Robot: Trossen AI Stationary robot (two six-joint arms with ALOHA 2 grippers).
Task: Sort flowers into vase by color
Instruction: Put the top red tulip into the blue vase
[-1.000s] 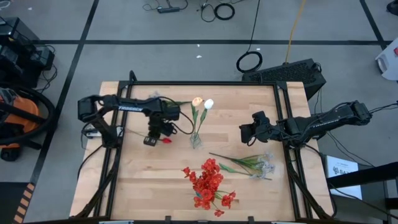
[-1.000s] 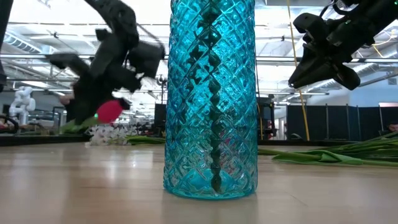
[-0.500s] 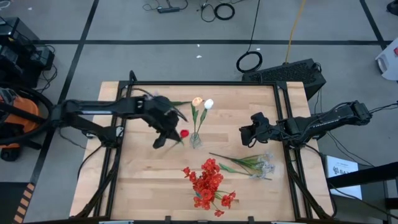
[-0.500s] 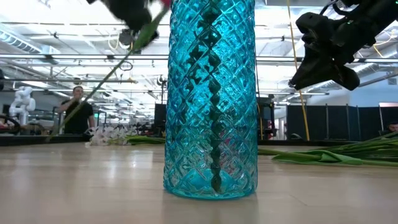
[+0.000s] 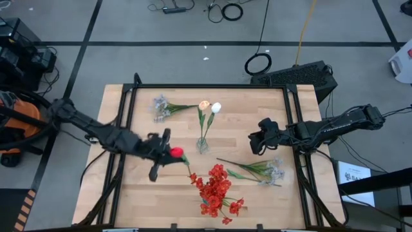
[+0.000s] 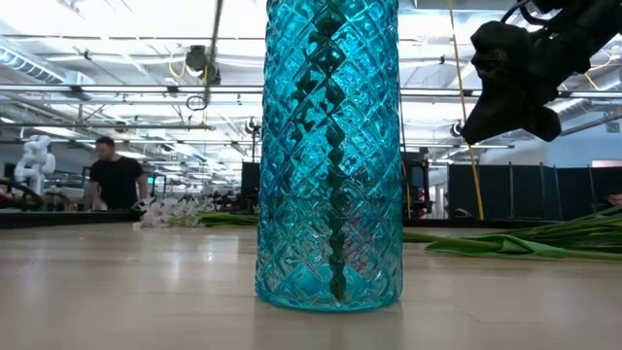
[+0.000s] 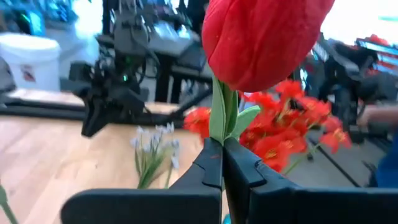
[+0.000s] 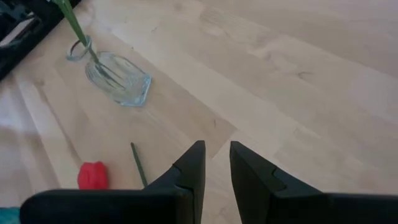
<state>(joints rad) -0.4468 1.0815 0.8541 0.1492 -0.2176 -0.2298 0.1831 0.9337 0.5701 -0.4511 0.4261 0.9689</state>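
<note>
My left gripper (image 5: 168, 153) is shut on a red tulip (image 7: 261, 37), held in the air left of the clear glass vase (image 5: 203, 145). The vase stands mid-table and holds the white and peach tulips (image 5: 210, 106) by their stems. Red clustered blooms (image 5: 215, 190) stand in a blue vase toward the near edge. Pale sprays lie at the far left (image 5: 161, 106) and the right (image 5: 270, 171). My right gripper (image 8: 216, 155) hovers right of the vase, fingers a little apart and with nothing between them. My left gripper pinches the tulip's green stem (image 7: 219, 127) just under the bud, between its two fingertips (image 7: 208, 165). The fingers come in about level from the table's left. The bud sits above the fingertips, and the rest of the stem (image 5: 187, 166) trails toward the red blooms, clear of the table.
A black frame (image 5: 212, 86) runs along the table's edges. Bare wood shows on the left half of the table and between the vase and my right gripper. Beyond the table, a person (image 6: 115, 180) stands in the room.
My left gripper has risen with the red tulip and tipped from pointing down to about level. It first swung close to the vase, then drew back toward the table's near left. In the low view it has gone up out of the picture.
</note>
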